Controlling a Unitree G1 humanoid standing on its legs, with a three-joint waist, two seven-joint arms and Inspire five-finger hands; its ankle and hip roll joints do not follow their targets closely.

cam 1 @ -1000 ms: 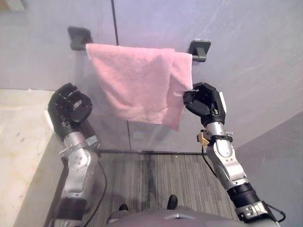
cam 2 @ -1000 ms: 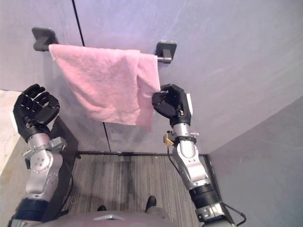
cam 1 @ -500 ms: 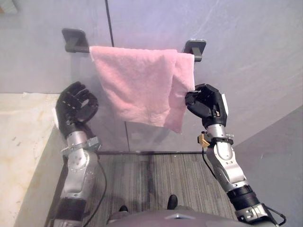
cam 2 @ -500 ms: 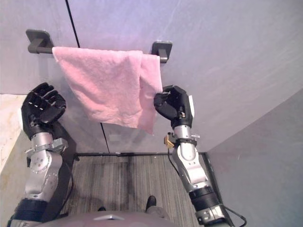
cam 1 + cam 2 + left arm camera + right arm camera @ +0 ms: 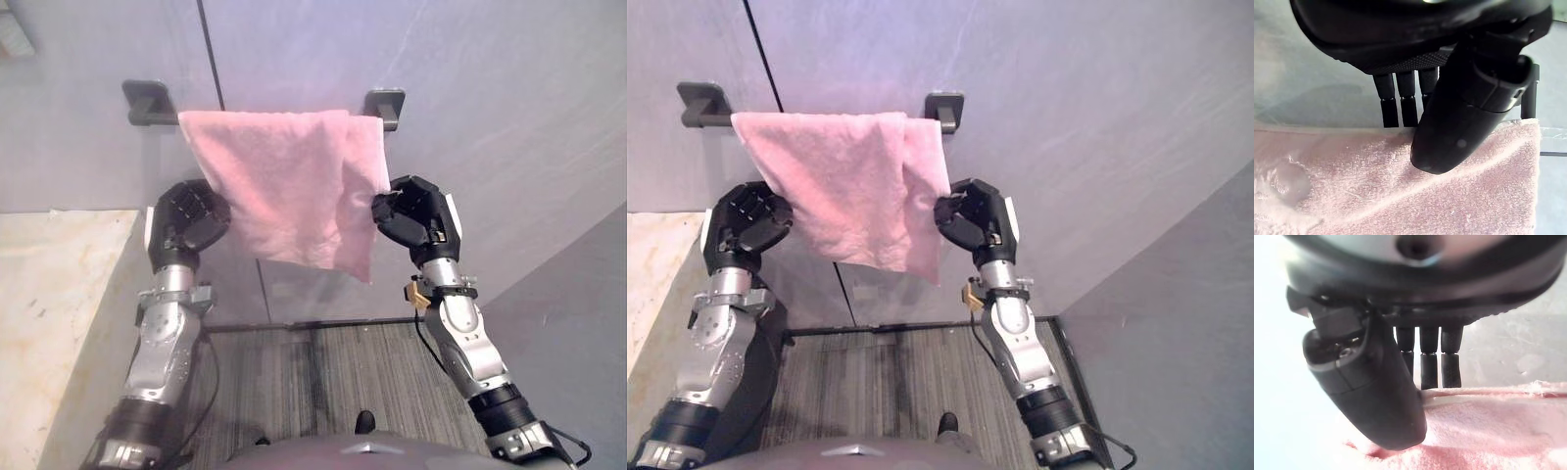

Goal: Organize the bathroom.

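A pink towel (image 5: 294,186) hangs over a dark bar (image 5: 145,101) fixed to the grey wall. My left hand (image 5: 188,217) is at the towel's left edge, below the bar. In the left wrist view its thumb (image 5: 1459,122) lies on the cloth (image 5: 1400,196), with the fingers curled behind the edge. My right hand (image 5: 416,213) is at the right edge, which is folded over. In the right wrist view its thumb (image 5: 1371,396) presses the towel (image 5: 1488,431) against the fingers behind it. The towel's lower corner dangles between the two hands.
A beige counter (image 5: 49,294) runs along the left side. A striped grey floor (image 5: 313,372) lies below the towel. A second grey wall (image 5: 588,323) closes in on the right. The bar's right mount (image 5: 385,103) sits just above my right hand.
My left hand has moved right and up from beside the counter to the towel's left edge and is closing on it. The right hand has kept its hold. The camera has shifted a little.
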